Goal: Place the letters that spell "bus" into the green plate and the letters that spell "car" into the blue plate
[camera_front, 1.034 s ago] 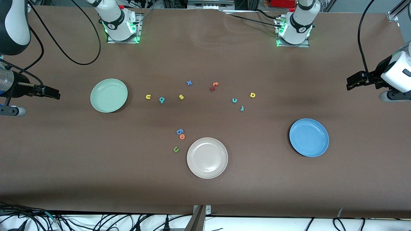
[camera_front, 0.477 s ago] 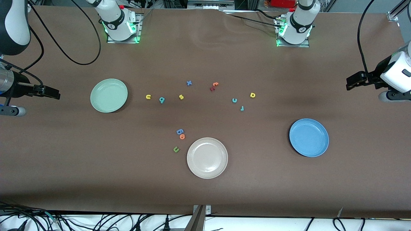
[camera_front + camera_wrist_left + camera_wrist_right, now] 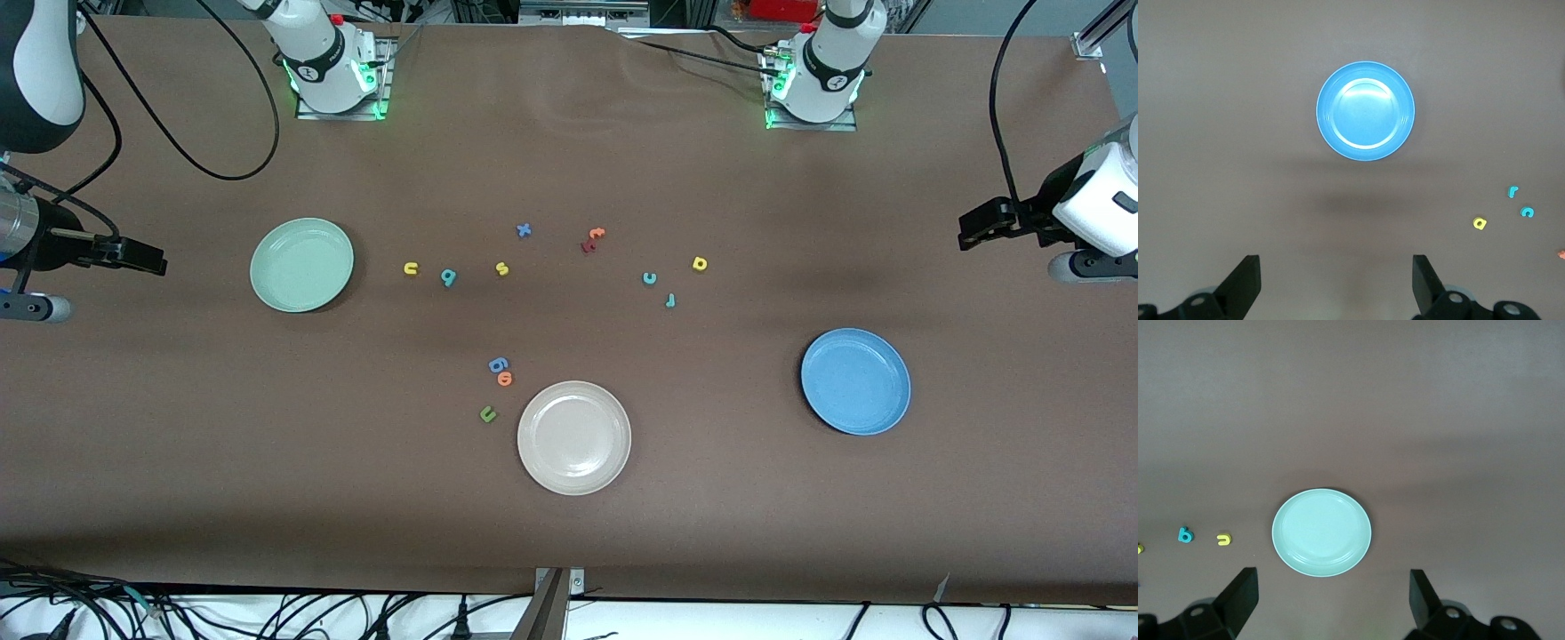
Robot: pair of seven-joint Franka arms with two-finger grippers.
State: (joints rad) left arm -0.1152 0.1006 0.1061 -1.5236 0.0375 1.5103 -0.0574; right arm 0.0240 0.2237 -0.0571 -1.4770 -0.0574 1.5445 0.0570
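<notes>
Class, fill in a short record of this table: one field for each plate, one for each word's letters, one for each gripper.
green plate: empty, toward the right arm's end
blue plate: empty, toward the left arm's end
beige plate: empty, nearest the front camera
"bus" letters: yellow u, teal b, yellow s, on the table
"car" letters: teal c, yellow a, teal r, on the table
left gripper: open, holds nothing
right gripper: open, holds nothing
</notes>
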